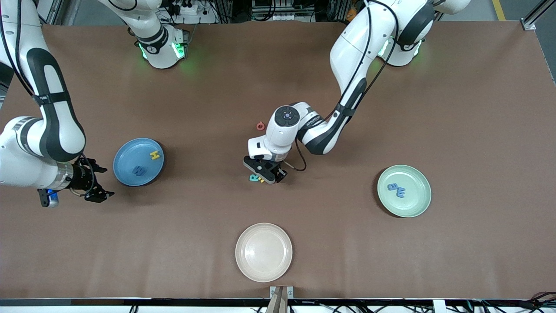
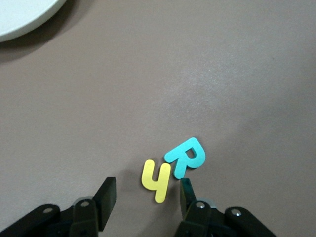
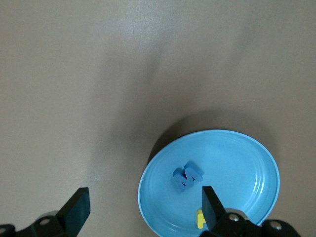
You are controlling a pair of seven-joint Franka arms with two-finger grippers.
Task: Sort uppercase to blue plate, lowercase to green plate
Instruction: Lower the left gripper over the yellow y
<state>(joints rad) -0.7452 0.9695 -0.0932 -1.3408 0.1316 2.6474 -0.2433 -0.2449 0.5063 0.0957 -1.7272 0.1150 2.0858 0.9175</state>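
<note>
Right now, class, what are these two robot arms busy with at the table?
They are sorting foam letters onto plates. The left tool is down at the middle of the table with its fingers either side of a small yellow h, which lies touching a teal R. The right tool waits open beside the blue plate, which holds a yellow H and a blue letter. The green plate holds two blue letters. A red letter lies on the table, and the cream plate holds nothing.

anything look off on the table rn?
Nothing spilled or damaged. Sorting unfinished: teal R and yellow h lie touching mid-table under the left gripper; a red letter sits alone, farther from the front camera.
</note>
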